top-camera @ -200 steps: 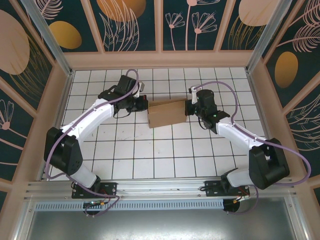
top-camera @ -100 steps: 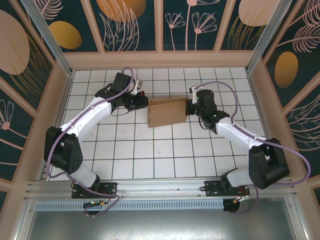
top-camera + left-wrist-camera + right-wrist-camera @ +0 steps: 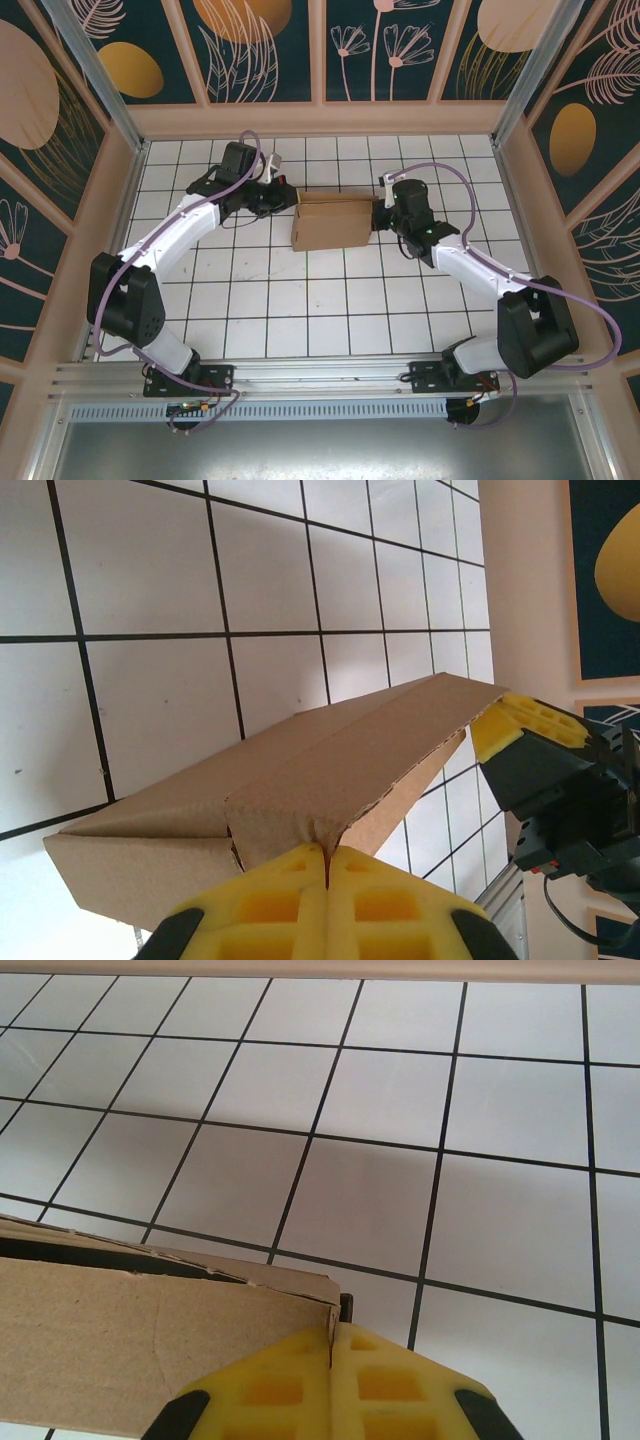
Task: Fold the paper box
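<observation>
Left gripper [image 3: 290, 202] pinches the paper box [image 3: 333, 226] at its nine o'clock end, right gripper [image 3: 377, 214] clamps three o'clock.

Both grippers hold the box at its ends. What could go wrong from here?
1. The right gripper pinches only a corner of the box. If the arms pull apart, that corner may slip out.
2. The left gripper is shut on a thin edge next to a ragged cut in the cardboard. A twist or pull there could tear or crease it.
</observation>
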Motion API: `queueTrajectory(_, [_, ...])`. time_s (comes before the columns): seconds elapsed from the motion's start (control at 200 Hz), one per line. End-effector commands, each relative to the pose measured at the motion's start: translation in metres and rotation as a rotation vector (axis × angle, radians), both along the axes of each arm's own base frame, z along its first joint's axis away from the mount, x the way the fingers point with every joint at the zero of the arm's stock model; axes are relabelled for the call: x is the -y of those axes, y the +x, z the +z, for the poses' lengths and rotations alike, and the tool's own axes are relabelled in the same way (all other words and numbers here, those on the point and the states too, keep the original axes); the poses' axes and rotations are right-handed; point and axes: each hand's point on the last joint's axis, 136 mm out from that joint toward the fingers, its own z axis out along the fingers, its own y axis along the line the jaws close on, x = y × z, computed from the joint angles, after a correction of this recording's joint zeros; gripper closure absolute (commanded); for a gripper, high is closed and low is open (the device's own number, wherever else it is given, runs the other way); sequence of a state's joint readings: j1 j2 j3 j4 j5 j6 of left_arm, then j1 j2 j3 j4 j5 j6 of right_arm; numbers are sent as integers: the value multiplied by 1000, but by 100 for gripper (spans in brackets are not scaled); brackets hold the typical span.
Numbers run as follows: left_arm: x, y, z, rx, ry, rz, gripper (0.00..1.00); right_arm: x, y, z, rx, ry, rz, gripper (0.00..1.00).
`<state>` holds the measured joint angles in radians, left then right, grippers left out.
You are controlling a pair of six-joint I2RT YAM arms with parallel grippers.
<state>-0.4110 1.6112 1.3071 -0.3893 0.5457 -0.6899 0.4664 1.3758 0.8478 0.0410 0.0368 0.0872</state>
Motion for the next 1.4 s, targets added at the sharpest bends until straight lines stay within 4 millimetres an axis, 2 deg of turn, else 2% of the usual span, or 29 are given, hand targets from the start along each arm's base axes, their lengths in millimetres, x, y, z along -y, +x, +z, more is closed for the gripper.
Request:
queueTrajectory(0.0, [18,-9,-7,-22,-57,-66,100,-22,-22,-25,-96,2,115,100])
queueTrajectory(0.265, [20,-12,-14,-19,-74,-86,100,-21,-24,-26,-93,0,114,100])
queueTrajectory(0.495, [11,-25,-37,21,0,-146,100,-21,-25,-29,-95,0,113,100])
queueTrajectory(0.821, [6,-38,-49,16,16,-168,100,-19,-28,-31,-98,2,109,100])
queueTrajectory(1.156, [10,-39,-35,71,-13,-186,100,-22,-38,-17,38,27,151,100])
queueTrajectory(1.391, [19,-48,-26,112,-24,-227,100,-13,-53,-7,204,34,129,100])
